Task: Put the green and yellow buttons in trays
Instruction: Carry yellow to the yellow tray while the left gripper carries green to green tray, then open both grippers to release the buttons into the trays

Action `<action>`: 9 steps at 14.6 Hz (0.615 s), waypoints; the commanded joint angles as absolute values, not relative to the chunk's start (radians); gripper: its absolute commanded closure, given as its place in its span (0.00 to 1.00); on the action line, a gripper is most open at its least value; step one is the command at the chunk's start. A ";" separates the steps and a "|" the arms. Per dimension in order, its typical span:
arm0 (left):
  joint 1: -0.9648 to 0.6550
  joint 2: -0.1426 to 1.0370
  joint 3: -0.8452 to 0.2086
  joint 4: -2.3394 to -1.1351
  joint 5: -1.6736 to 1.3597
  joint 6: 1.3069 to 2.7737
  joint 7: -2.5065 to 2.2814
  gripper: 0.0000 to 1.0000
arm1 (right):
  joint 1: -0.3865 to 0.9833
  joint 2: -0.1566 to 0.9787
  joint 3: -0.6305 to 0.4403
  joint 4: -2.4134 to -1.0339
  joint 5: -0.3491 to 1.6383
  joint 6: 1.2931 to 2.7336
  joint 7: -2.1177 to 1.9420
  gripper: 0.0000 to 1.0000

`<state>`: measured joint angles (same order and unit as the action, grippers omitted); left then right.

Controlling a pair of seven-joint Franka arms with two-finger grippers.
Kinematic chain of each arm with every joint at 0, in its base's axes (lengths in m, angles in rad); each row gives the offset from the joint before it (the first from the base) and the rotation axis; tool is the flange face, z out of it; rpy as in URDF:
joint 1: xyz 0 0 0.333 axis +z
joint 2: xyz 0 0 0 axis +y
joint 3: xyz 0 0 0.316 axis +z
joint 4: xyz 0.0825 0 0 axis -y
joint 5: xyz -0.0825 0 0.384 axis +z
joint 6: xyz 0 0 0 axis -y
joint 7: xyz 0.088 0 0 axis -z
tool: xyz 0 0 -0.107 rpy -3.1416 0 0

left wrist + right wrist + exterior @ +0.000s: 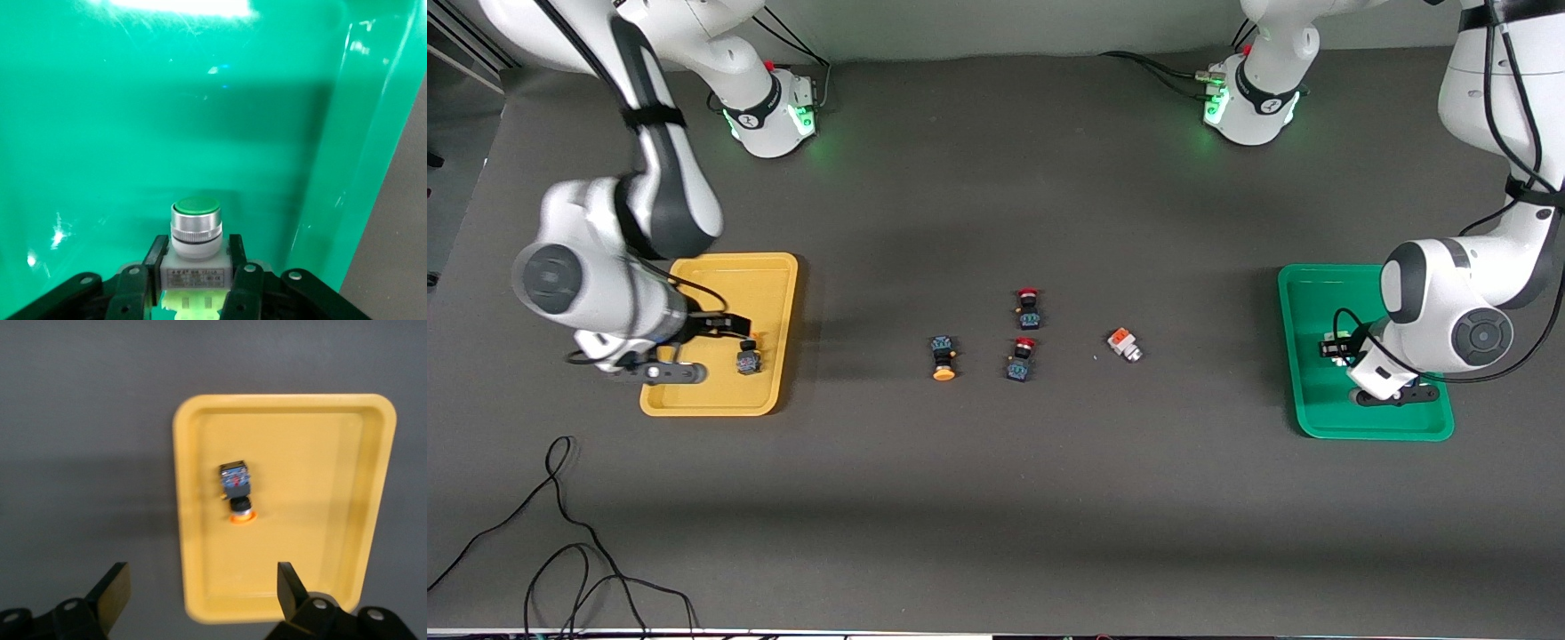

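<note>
My left gripper [195, 267] is shut on a white-bodied button with a green cap [195, 230], low inside the green tray [133, 120]. In the front view this gripper [1336, 347] sits over the green tray [1316, 293] at the left arm's end of the table. My right gripper [200, 593] is wide open and empty, up over the edge of the yellow tray [333, 453]. A yellow-orange-capped button [235, 490] lies in that tray. In the front view the right gripper [729, 329] is over the yellow tray [720, 284], just above that button [748, 361].
On the dark table between the trays lie another yellow-orange-capped button [943, 357], two red-capped black buttons [1028, 307] [1021, 358] and a white-grey button with an orange cap [1125, 344]. Black cables [560, 533] trail near the front edge at the right arm's end.
</note>
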<state>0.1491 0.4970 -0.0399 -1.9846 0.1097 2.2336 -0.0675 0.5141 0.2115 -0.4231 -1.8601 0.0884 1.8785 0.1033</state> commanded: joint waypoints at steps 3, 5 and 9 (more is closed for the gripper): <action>0.144 0.443 -0.044 -1.855 0.109 2.024 -0.097 0.01 | 0.529 0.241 -0.420 -1.701 0.204 1.755 0.156 0.01; 0.135 0.442 -0.051 -1.708 0.095 1.822 -0.092 0.01 | 0.573 0.264 -0.407 -1.668 0.222 1.758 0.265 0.01; 0.132 0.428 -0.052 -1.573 0.084 1.655 -0.086 0.01 | 0.693 0.371 -0.407 -1.563 0.284 1.778 0.451 0.01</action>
<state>0.1412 0.4219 -0.0578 -1.6307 0.0969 1.7202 -0.0803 0.6473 0.2778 -0.3955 -1.6665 0.2362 1.7870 0.3634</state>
